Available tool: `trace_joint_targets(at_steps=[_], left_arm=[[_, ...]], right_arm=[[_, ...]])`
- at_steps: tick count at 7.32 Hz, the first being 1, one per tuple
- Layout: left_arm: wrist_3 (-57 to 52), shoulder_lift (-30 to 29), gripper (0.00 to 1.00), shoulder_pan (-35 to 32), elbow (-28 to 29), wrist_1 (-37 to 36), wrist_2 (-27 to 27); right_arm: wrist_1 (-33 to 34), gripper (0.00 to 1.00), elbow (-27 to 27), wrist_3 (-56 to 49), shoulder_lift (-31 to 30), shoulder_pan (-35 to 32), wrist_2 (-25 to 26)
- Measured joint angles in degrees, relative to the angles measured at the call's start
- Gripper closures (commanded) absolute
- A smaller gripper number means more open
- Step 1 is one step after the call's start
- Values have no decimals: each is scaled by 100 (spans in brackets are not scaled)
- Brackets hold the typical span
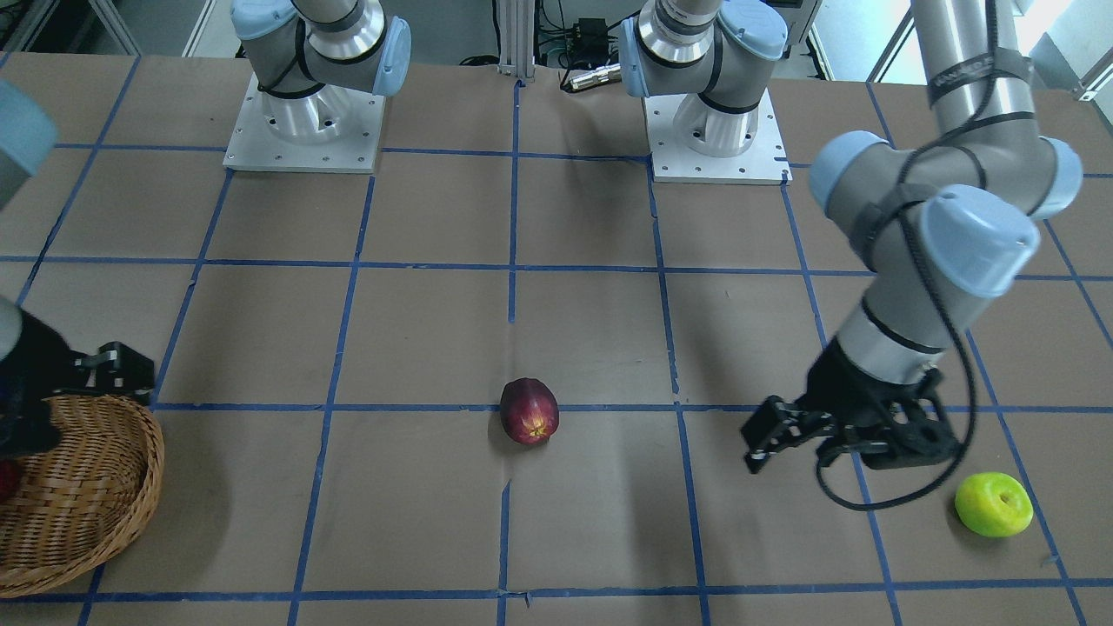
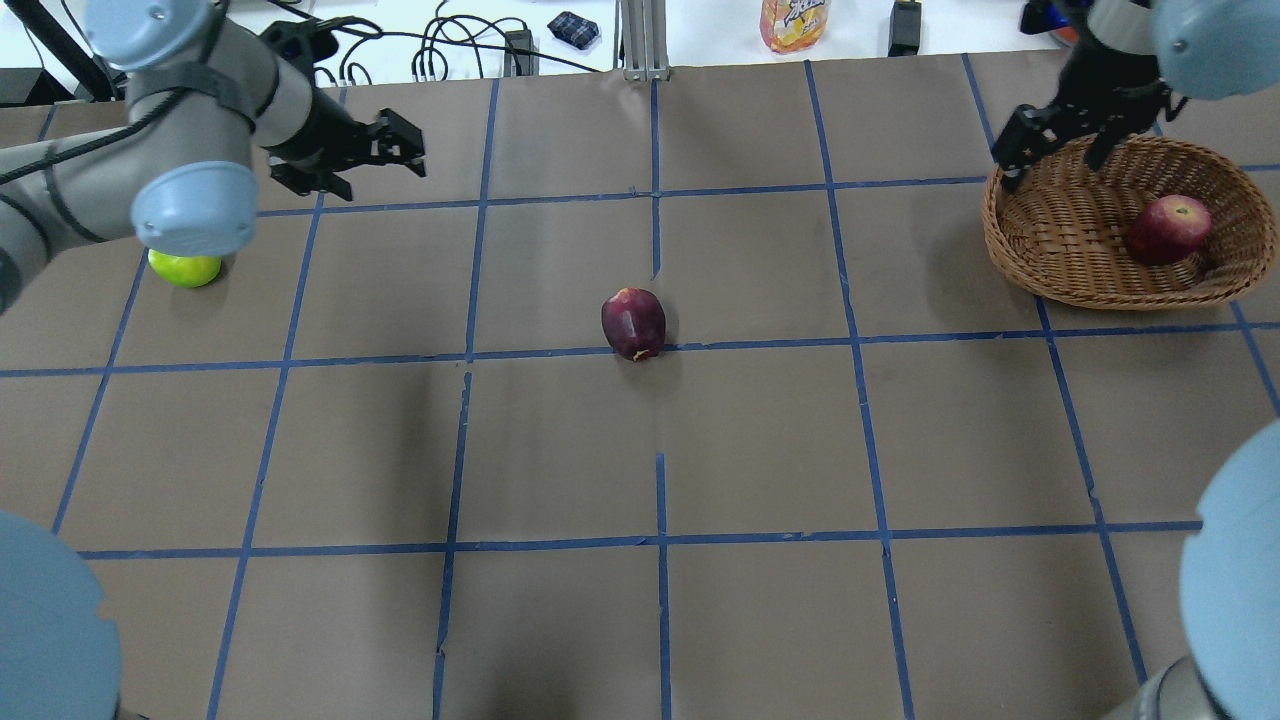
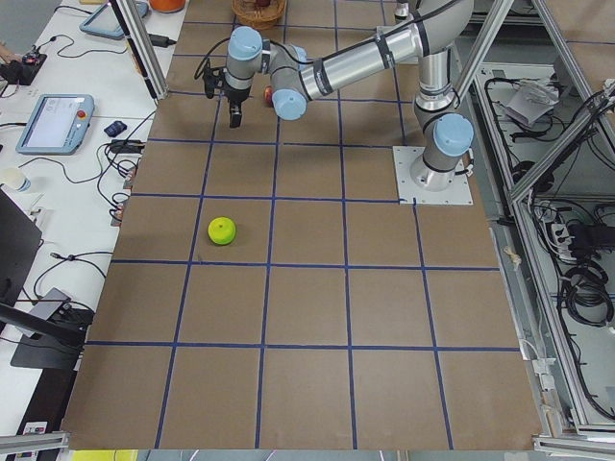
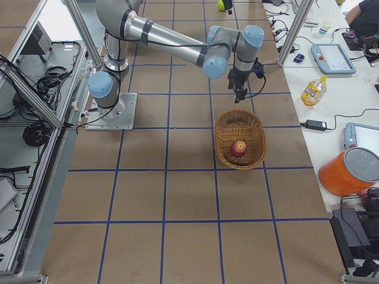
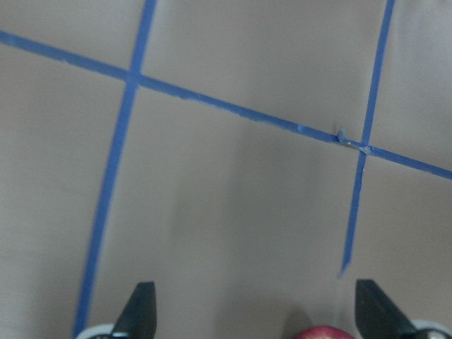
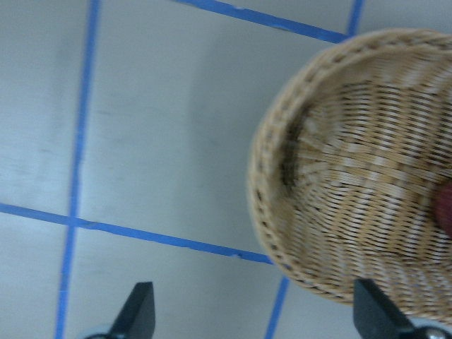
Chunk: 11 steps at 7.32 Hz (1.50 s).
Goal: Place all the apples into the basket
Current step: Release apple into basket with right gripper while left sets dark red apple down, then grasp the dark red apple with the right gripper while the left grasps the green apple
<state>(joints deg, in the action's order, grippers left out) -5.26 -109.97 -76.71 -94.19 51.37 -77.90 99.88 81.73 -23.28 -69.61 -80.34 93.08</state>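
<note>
The red apple [image 2: 1165,228] lies inside the wicker basket [image 2: 1060,225] at the table's right end; both also show in the exterior right view, the apple [image 4: 238,148] in the basket [image 4: 225,142]. The maroon apple [image 2: 633,323] lies at mid-table. The green apple [image 2: 185,268] lies at the left end, partly hidden by my left arm's wrist. My left gripper [image 2: 375,170] is open and empty above the table, between the green and maroon apples. My right gripper [image 2: 1050,160] is open and empty over the basket's far left rim [image 6: 282,162].
The two arm bases [image 1: 304,122] stand on metal plates on the robot's side. An orange-labelled bottle [image 2: 795,22], cables and adapters lie beyond the table's far edge. Blue tape lines divide the brown table [image 2: 760,450] into squares.
</note>
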Motion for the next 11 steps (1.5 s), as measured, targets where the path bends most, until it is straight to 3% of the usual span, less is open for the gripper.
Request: trace_joint_targets(at_steps=[2,4,7,9,11], left_arm=[[-2150,-270,0,880,494,399,-793],[-2750,-932,0,1090,1333,550,-1364],[-3045,-1839,0,1491,2028,575,-1273],[-3091,-2066,0,1657,2022,584,-1020],[-3010,-2141,0,1704,2015,710,-925]], right_arm=[[-50,0,13,1402,7,-1268,-420],[143,0,19,2147,216,-2111,-714],[812,0,144,2271,686,-2785,-771],[1352,0,202,2268,1029,-2916,-786],[1475,0,209,2312,1217,-2975,-986]])
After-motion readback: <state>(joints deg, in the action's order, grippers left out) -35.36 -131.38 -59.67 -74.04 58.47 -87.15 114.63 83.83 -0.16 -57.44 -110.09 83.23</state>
